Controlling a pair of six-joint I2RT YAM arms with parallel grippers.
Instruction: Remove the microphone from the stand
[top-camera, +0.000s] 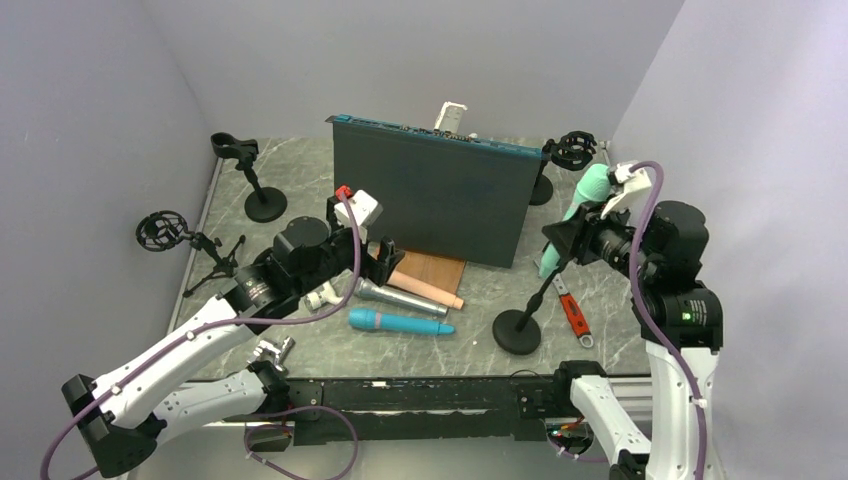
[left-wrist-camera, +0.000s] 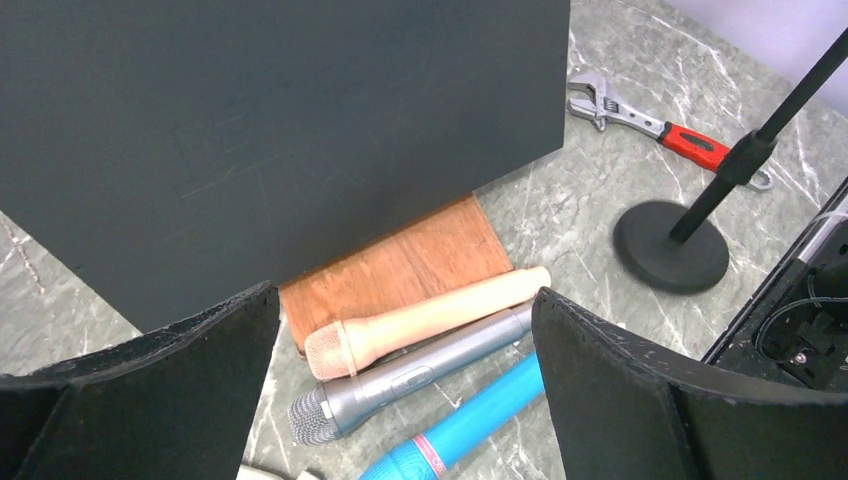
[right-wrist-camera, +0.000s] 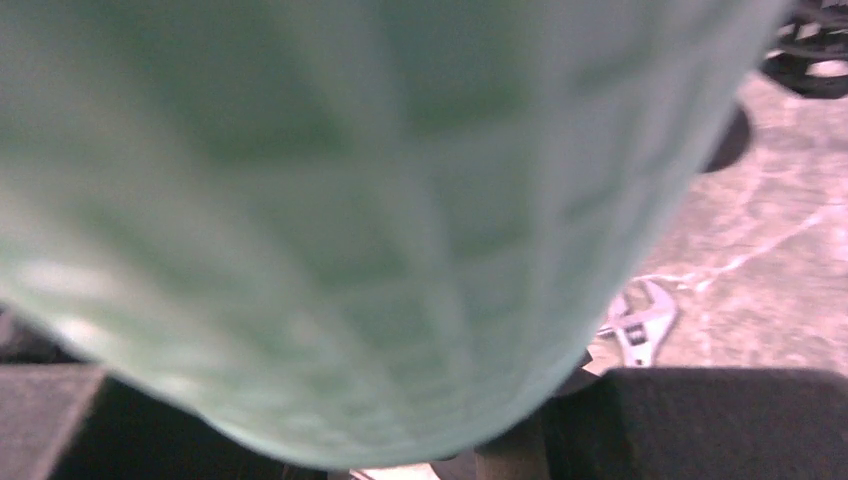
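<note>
mint mic (top-camera: 590, 186) on stand (top-camera: 518, 331), right of frame: looks light, stiff, slick; grab mid-body. right gripper (top-camera: 563, 240) around it, clamped? can't tell. left gripper (left-wrist-camera: 405, 310) spread.

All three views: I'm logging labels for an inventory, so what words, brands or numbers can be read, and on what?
No readable text in any view.
Dark panel: faint marks on its face, not legible.
Silver microphone: small dark patch on the body, too small to read.
Wrench: nothing legible.
Green microphone: blurred, mesh only.
</note>
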